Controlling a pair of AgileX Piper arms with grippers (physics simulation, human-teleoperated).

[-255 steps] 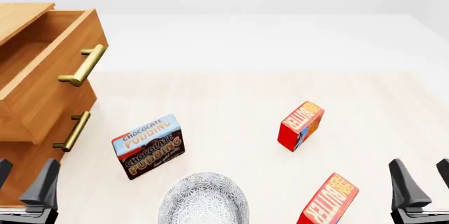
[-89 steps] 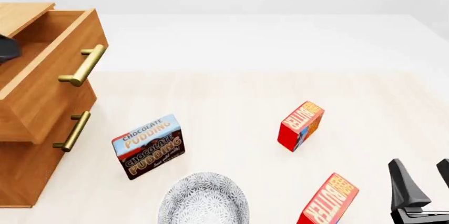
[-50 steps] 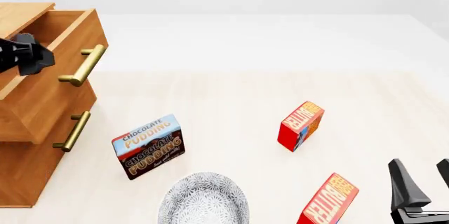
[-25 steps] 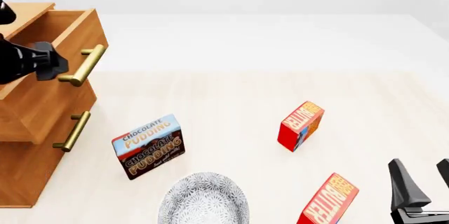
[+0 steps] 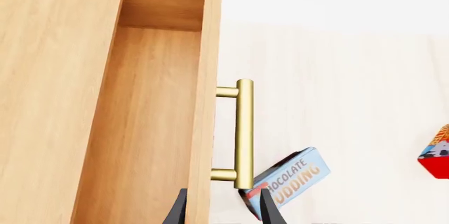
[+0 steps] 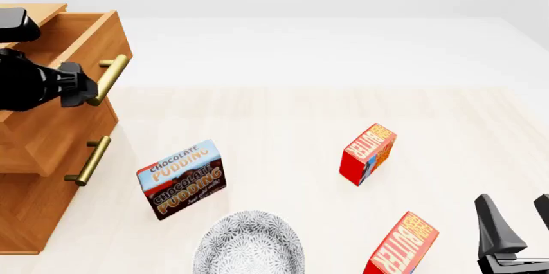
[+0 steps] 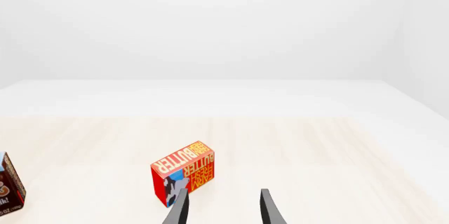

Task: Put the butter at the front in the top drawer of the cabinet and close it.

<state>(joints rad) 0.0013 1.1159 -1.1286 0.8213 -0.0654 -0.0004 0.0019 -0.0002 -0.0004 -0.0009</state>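
Left pincer: released, fingers spread, nothing held. It sits right at the brass bar handle of the light-brown wooden top drawer. We cannot tell whether it touches the bar. In the left wrist view the drawer's front board and the near end of the handle lie in line with the gap between the fingers.

Right pincer: also released, holding nothing, and the thing farthest from the light-brown two-drawer wooden cabinet.

The butter, a small upright red box with an orange lettered face, stands on the pale wooden table. It is well away from the cabinet and near the right pincer, on that pincer's cabinet side and not touching it. It is well apart from the left pincer.

The second look-alike red butter box stands farther out on the table, also well away from the cabinet.

Containers:
- The top drawer is pulled out, and we see only bare wood inside.
- The lower drawer is shut.
- The grey-white patterned bowl shows only its own pattern, between the cabinet and the butter.

The brown-and-blue chocolate pudding box stands near the cabinet's drawer fronts.
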